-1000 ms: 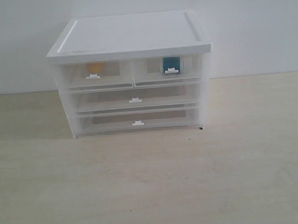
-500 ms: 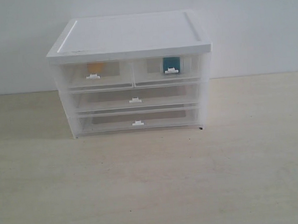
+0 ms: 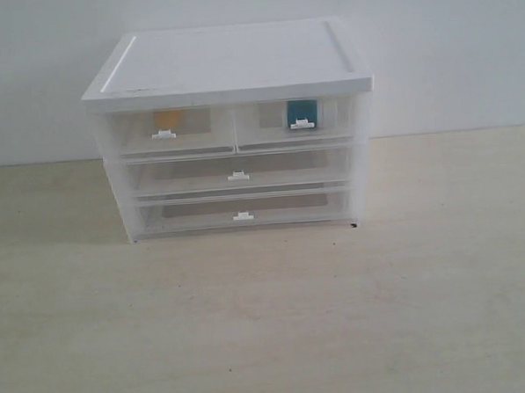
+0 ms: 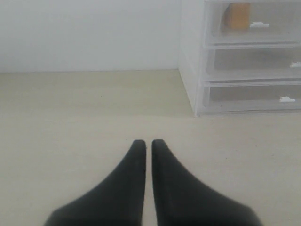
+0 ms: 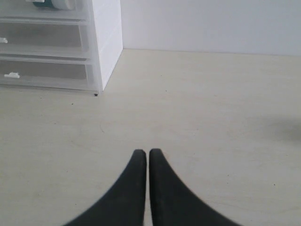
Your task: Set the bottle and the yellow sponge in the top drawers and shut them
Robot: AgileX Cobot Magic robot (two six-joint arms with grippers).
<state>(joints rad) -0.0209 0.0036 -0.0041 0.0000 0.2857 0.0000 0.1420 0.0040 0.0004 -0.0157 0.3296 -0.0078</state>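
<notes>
The white-topped cabinet (image 3: 229, 62) stands at the back of the table. Both top drawers sit pushed in. The yellow sponge (image 3: 166, 119) shows through the left top drawer (image 3: 175, 132), also seen as the sponge (image 4: 236, 15) in the left wrist view. The bottle (image 3: 301, 112) with its teal label shows through the right top drawer (image 3: 298, 122); only its lower edge (image 5: 61, 4) appears in the right wrist view. My left gripper (image 4: 148, 142) is shut with nothing in it, well above the table, away from the cabinet. My right gripper (image 5: 147, 152) is likewise shut, holding nothing. Neither gripper appears in the exterior view.
Two full-width drawers (image 3: 237, 173) lie shut below the top pair. A pale wooden table (image 3: 269, 319) stretches in front of the cabinet, with a white wall behind.
</notes>
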